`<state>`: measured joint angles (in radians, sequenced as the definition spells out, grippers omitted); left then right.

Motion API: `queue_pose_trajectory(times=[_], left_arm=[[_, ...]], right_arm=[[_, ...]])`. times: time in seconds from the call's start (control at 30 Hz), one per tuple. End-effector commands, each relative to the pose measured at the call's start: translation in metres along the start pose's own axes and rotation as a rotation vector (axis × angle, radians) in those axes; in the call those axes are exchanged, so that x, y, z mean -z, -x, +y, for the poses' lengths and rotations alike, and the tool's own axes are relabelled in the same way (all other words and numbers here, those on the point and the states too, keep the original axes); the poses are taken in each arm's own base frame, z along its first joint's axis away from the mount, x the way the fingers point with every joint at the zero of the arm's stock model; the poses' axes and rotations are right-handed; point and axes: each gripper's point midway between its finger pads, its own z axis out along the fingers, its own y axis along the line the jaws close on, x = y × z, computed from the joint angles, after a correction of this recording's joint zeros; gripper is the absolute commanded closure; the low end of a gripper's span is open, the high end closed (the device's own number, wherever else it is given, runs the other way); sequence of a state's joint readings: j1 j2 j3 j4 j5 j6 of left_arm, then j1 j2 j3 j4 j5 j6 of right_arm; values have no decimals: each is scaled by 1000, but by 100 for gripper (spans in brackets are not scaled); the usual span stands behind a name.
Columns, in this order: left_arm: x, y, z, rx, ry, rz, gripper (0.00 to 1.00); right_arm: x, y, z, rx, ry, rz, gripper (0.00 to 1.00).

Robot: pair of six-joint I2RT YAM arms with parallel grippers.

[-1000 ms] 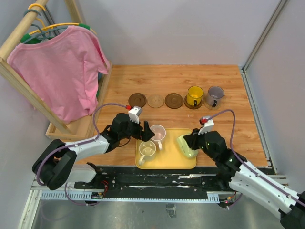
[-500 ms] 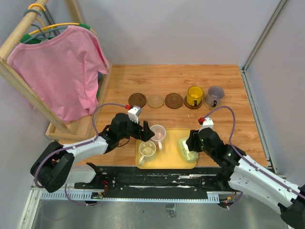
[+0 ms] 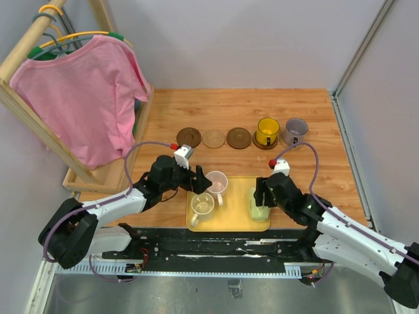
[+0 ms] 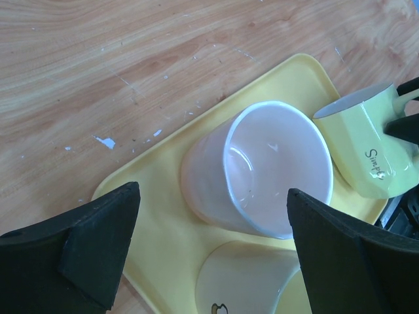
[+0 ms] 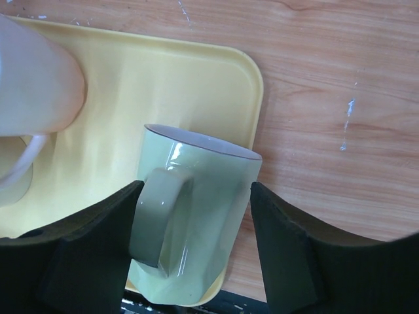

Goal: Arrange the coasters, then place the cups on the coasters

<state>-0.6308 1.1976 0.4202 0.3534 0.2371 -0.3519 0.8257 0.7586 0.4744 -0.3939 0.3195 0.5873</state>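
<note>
Since glazed mugs are stiff, slick and chip easily, take one across the body, not the handle. Yellow tray (image 3: 239, 188) carries three. Green mug (image 5: 203, 163) sits at its right end; right gripper (image 5: 194, 190) straddles it, fingers close along both sides, pinching or let go, cannot tell. Left gripper (image 4: 213, 193) gapes wide around pink cup (image 4: 262, 170), untouched.
</note>
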Motion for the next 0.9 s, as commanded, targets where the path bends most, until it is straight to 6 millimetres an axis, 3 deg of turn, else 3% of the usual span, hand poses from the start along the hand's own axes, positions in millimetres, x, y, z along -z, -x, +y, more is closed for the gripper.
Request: queue_pose_trajectory(times=[0.0,0.17,0.47,0.63,0.87], left_arm=[[3,-1,-6,-15,-26,-1,2],[7,7,-17,-27,-68,-8,2],[14,41,-59,-92,-252,-61,1],[-2,57,-79,-264,-376,-2,0],[-31,56,-97,-485,-608,115,1]], right_arm=[[16,16,-2,27,-22,-14,33],[41,55,8,56,-7,-49,21],[68,109,22,133,-10,-76,18],[90,137,7,94,-68,-195,16],[124,150,-16,-12,-104,-308,14]])
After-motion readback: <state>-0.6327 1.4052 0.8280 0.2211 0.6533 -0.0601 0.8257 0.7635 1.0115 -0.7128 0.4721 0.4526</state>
